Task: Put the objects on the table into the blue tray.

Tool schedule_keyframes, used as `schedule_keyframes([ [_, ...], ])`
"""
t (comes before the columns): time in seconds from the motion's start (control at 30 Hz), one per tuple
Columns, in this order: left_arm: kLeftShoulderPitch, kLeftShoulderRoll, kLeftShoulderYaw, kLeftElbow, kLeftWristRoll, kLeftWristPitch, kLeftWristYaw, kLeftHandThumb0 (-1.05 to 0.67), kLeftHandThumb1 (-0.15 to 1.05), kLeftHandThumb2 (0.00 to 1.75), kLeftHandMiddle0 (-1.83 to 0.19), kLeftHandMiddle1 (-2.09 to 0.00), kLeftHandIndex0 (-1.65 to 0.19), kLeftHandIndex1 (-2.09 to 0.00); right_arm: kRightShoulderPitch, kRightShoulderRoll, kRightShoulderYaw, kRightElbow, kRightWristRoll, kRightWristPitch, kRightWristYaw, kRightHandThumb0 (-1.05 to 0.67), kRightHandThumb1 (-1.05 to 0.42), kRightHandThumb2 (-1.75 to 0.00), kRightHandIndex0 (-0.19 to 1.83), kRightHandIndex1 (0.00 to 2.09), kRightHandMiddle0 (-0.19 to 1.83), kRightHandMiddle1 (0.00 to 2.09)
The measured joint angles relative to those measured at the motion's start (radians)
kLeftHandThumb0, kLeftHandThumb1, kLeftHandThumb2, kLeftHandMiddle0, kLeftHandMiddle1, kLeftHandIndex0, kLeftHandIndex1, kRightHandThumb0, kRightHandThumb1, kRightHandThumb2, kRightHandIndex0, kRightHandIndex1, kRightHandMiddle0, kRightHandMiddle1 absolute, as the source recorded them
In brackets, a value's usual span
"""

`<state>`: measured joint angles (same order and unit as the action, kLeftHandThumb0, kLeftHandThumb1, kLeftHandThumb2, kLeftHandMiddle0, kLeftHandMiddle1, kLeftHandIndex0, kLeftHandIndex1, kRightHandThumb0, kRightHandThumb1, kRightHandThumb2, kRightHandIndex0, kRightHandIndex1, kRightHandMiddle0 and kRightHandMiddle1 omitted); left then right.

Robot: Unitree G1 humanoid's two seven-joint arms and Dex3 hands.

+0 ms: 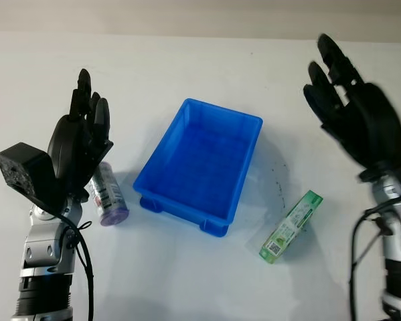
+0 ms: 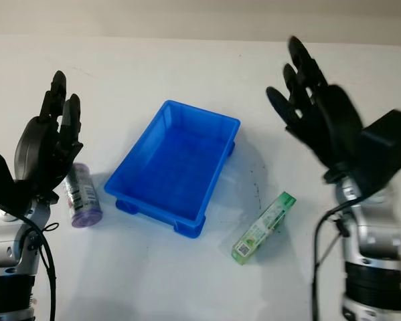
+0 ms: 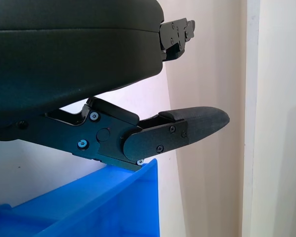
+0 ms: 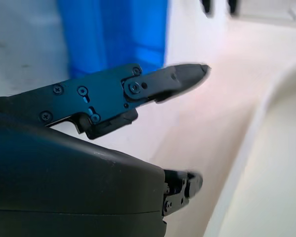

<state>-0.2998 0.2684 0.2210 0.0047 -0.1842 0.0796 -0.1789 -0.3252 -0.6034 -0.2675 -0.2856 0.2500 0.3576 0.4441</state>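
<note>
Left to right: left hand (image 1: 79,144) raised open above a purple bottle (image 1: 108,194) lying on the white table (image 1: 187,281); blue tray (image 1: 200,164) at centre; green box (image 1: 291,227) lying beside it; right hand (image 1: 351,110) raised open.

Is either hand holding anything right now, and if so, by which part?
Nothing is held. The left hand and the right hand are both open above the table.

A lab-like test bench: bare white table (image 1: 187,73) against a plain cream wall (image 3: 276,118).
</note>
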Motion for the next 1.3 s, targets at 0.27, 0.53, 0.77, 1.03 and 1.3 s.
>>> schedule_keyframes([
  [0.27,-0.004,0.012,0.000,0.010,0.000,0.009,-0.006,-0.70,1.05,0.65,0.19,0.00,0.19,0.00,0.104,-0.276,-0.031,-0.155,-0.117,-0.031,0.193,-0.40,-0.79,-0.06,0.30,0.10,0.34,0.07],
  [0.53,-0.013,0.032,0.005,0.011,-0.007,0.018,-0.034,-0.67,1.05,0.67,0.19,0.00,0.19,0.00,0.234,-0.438,-0.090,-0.255,-0.250,-0.177,0.361,-0.32,-0.80,-0.06,0.30,0.07,0.31,0.05],
  [0.77,-0.018,0.038,0.010,0.018,-0.007,0.018,-0.032,-0.69,1.05,0.66,0.19,0.00,0.19,0.00,0.290,-0.476,-0.082,-0.317,-0.316,-0.226,0.417,-0.27,-0.81,-0.06,0.30,0.06,0.32,0.06],
  [1.03,-0.021,0.038,0.005,0.019,-0.004,0.020,-0.025,-0.69,1.05,0.64,0.19,0.00,0.19,0.00,0.291,-0.434,0.054,-0.214,-0.401,-0.448,0.363,-0.29,-0.78,-0.05,0.41,0.10,0.42,0.08],
  [1.3,-0.021,0.038,0.007,0.018,-0.004,0.018,-0.026,-0.68,1.05,0.65,0.19,0.00,0.19,0.00,0.291,-0.413,0.129,-0.115,-0.423,-0.615,0.351,-0.31,-0.78,-0.06,0.45,0.10,0.47,0.08],
])
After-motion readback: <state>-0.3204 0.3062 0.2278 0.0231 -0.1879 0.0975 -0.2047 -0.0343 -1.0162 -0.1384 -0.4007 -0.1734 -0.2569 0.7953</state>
